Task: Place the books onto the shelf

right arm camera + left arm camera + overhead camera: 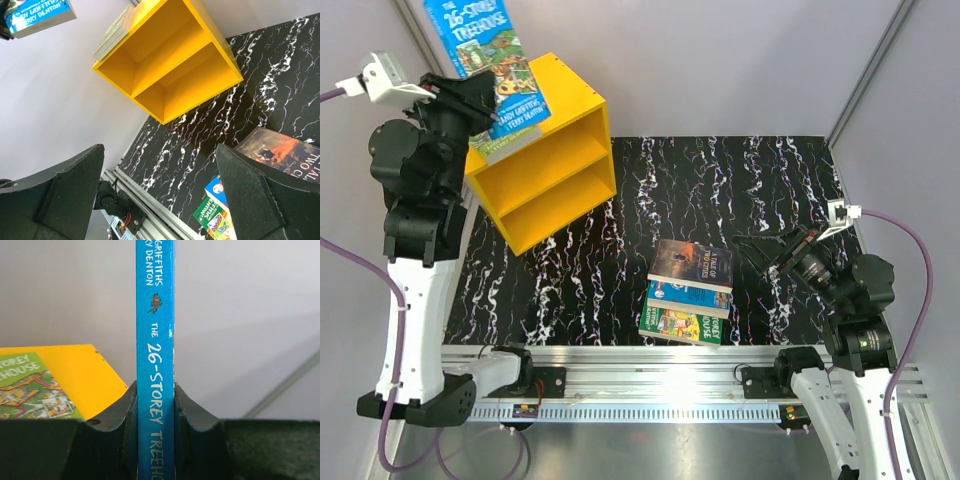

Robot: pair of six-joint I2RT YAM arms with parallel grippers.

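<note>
Yellow is my landmark here: the open-fronted shelf [565, 95] stands at an angle on the black marbled table [770, 180], and I place everything from it. My left gripper [155, 405] is clenched on the blue "26-Storey Treehouse" paperback [155, 340], one pad on each cover with the spine facing the wrist camera. That book is lifted clear above the shelf's flat top, over its left end, and from the right wrist view I see air between book and shelf. A green Treehouse book [30, 385] lies flat on the shelf's top, near that same left end. The other books sit in a loose stack on the table, well apart from the shelf, off its open front and toward the near edge. "A Tale of Two Cities" [690, 265], dark-covered, is uppermost. A blue paperback [692, 297] shows beneath it, and a green Treehouse one [680, 323] is lowest and nearest me. My right gripper [775, 250] hangs beyond that stack, on the side away from the shelf, its jaws spread wide and gripping nothing.
</note>
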